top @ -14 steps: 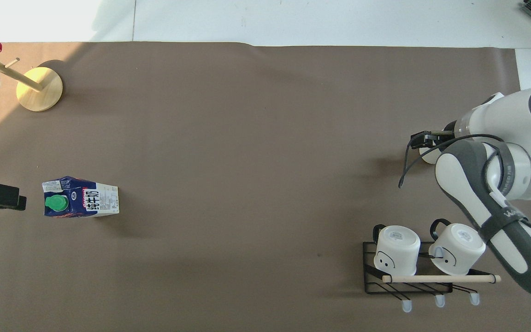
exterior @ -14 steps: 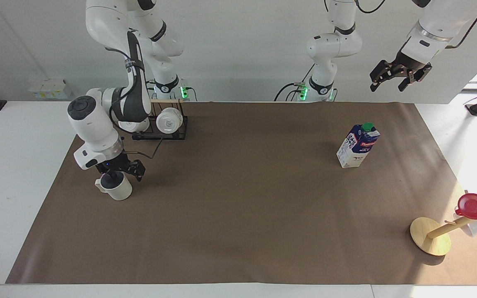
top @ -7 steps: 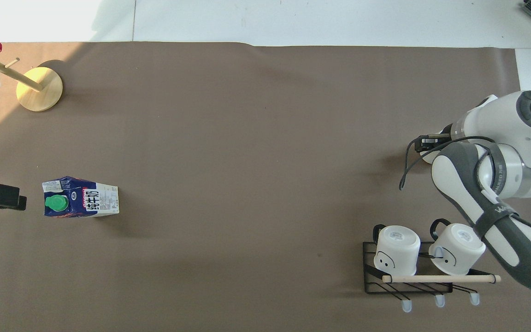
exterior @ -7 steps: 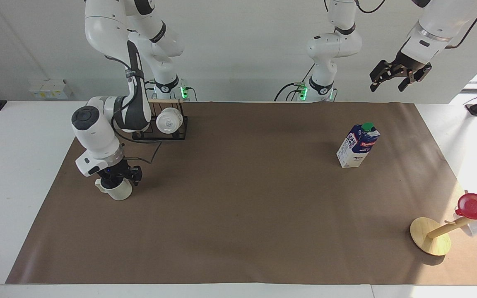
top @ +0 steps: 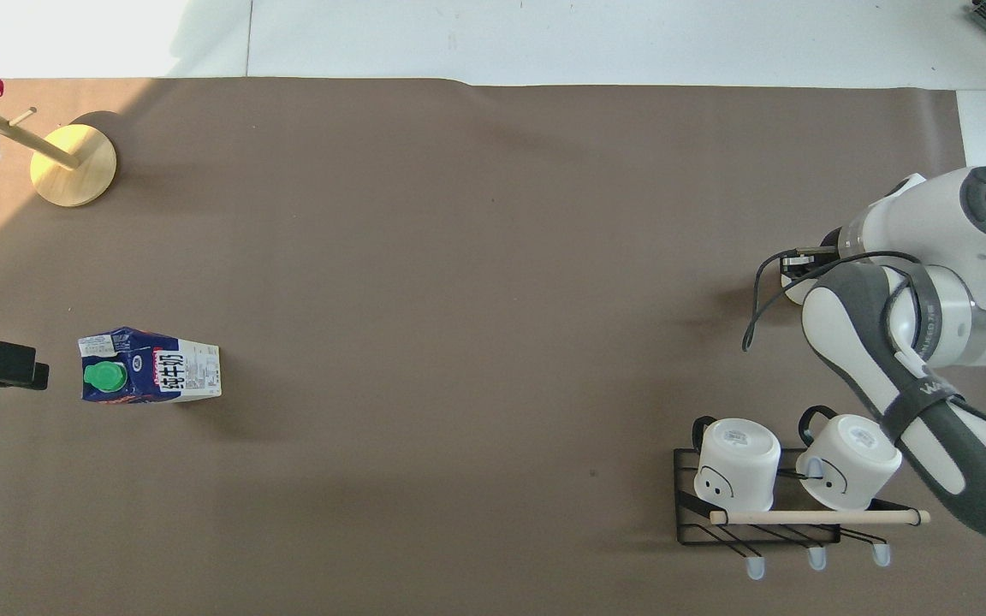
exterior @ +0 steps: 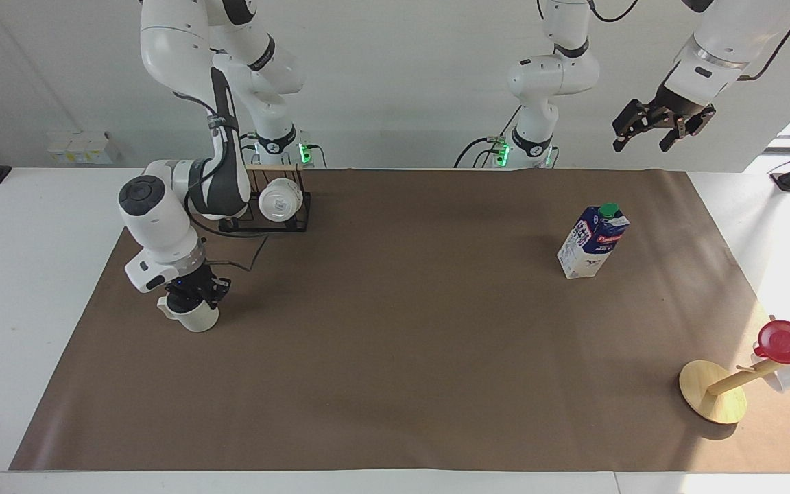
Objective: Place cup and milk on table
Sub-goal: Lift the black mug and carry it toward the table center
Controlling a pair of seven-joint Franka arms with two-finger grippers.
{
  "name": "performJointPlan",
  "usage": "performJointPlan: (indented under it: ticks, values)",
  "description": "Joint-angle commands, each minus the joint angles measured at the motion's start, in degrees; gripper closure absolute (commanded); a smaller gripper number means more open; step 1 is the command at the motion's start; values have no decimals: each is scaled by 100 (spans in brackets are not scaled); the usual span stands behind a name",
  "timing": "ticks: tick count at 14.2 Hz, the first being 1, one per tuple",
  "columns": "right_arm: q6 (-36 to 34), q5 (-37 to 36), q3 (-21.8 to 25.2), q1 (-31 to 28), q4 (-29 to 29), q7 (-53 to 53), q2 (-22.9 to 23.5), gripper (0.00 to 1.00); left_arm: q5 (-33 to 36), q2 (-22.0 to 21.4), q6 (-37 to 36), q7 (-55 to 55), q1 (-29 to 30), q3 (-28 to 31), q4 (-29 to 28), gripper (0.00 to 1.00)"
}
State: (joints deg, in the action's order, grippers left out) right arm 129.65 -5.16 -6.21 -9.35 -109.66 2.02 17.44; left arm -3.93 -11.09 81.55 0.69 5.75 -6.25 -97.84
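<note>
in the facing view the right gripper is clenched on the rim of the off-white ribbed cup, which stands on the brown sheet of the white table toward the right arm's end, while the tall blue-and-white milk carton with a green cap stands upright toward the left arm's end and the left gripper waits high over that end, fingers spread and holding nothing. in the overhead view the cup shows only as a sliver under the right arm, farther from the robots than the black wire rack with 2 white mugs, and the milk carton stands just beside the left gripper.
</note>
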Motion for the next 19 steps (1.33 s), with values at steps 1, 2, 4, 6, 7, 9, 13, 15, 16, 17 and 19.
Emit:
performJointPlan:
  ticks: [1,2,4,6,7,9,13,15,16,17,19]
  values:
    - [-150,-108,-38,-23,129,-88,-162,100,76,37,37,-25,58,-34,89,0]
    - [-394,-108,-47,30,243,-88,-223,100,76,37,37,-25,58,-34,81,0]
    - [-817,-100,-117,48,480,-105,-364,100,76,37,37,-25,58,-34,81,0]
    - [-1116,-99,-170,310,709,-97,-478,100,76,37,37,-25,58,-34,81,0]
    - [-1213,-99,-170,468,831,-71,-470,100,76,37,37,-25,58,-34,81,0]
    - [-1171,-108,-170,732,894,174,-452,100,76,37,45,-25,58,-34,81,0]
    - [-1302,-108,-170,1496,1061,1166,-426,100,76,37,37,-25,58,-34,81,0]
    - [-1424,-100,-170,1944,1166,1834,-435,100,76,28,37,-25,58,-34,63,0]
    - [-1573,-91,-161,2155,1288,2089,-417,100,76,28,37,-25,58,-34,63,0]
    - [-1653,-82,-170,2366,1359,2422,-339,100,76,28,37,-25,67,-34,63,0]
    - [-1741,-91,-161,2761,1657,3029,-67,100,76,19,37,-25,58,-34,63,0]
